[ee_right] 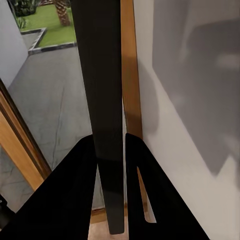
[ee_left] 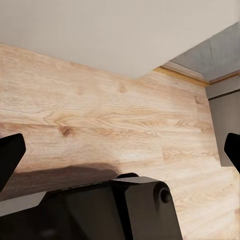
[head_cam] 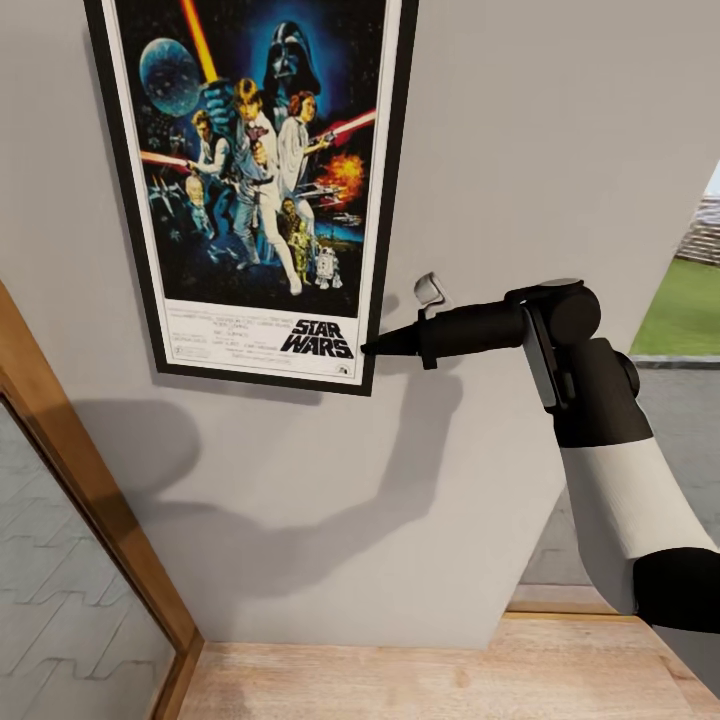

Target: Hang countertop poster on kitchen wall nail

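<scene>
One poster [head_cam: 255, 185] hangs against the wall [head_cam: 500, 150]. My right gripper [head_cam: 372, 348] pinches its frame at five o'clock; my left gripper [ee_left: 120, 150] gapes empty.

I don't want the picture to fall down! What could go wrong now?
1. The right gripper pinches only the lower corner of the black-framed Star Wars poster, seen edge-on between its fingers at the wrist. If it lets go before the frame catches a nail, the poster may drop.
2. The poster hangs tilted against the grey wall; no nail is visible, so it may be unhooked.
</scene>
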Controlling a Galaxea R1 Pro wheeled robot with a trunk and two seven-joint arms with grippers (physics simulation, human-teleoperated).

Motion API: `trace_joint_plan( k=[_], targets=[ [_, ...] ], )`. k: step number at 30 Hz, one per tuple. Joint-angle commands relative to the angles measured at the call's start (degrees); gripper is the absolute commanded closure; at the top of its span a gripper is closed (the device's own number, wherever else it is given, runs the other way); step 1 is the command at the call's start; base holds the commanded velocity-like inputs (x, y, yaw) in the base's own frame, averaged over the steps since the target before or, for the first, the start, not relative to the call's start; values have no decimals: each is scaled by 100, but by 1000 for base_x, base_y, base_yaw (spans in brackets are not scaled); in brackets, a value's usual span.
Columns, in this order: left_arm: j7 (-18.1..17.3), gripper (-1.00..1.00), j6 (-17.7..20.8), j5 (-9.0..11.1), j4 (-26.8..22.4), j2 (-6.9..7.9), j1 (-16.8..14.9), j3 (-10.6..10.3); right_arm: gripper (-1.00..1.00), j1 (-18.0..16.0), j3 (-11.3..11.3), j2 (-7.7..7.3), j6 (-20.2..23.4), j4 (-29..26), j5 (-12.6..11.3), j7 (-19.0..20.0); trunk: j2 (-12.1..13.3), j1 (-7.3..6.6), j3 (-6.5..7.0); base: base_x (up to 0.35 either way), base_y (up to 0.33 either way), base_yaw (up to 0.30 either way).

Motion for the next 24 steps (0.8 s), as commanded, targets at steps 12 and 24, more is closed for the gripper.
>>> trace_joint_plan(
  k=[12, 24],
  targets=[
    [19, -100, -22, 45, 1, 1, -4, -50, 100, -7, 2, -3, 55, -5, 8, 22, -13, 3, -13, 0, 0, 0],
    [24, -100, -19, 44, 1, 0, -4, -50, 100, -8, 3, -3, 54, -10, 8, 22, -13, 3, -13, 0, 0, 0]
  ],
)
